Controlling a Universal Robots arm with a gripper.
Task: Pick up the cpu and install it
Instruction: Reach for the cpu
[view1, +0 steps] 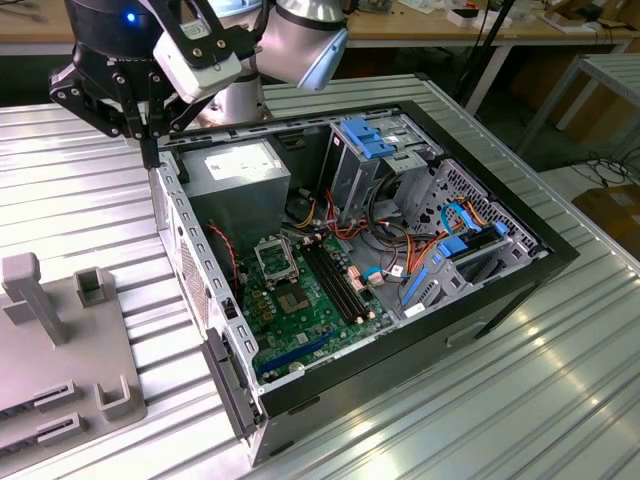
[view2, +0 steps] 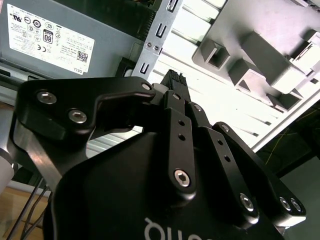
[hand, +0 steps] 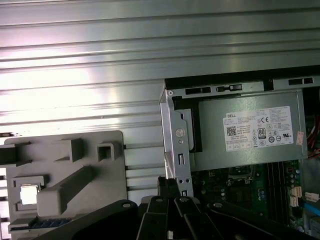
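The cpu is a small bright silver square lying in a recess of the grey fixture plate beside the computer. My gripper hangs over the rear corner of the open computer case, between the fixture and the motherboard. Its black fingertips are pressed together with nothing between them, and they show again in the first wrist view. The silver socket frame sits on the green motherboard, further into the case than the gripper.
A grey power supply fills the case's corner nearest the gripper. Long black memory slots, cables and blue drive brackets crowd the case. The fixture plate carries an upright post and small blocks. Everything rests on a ribbed metal table.
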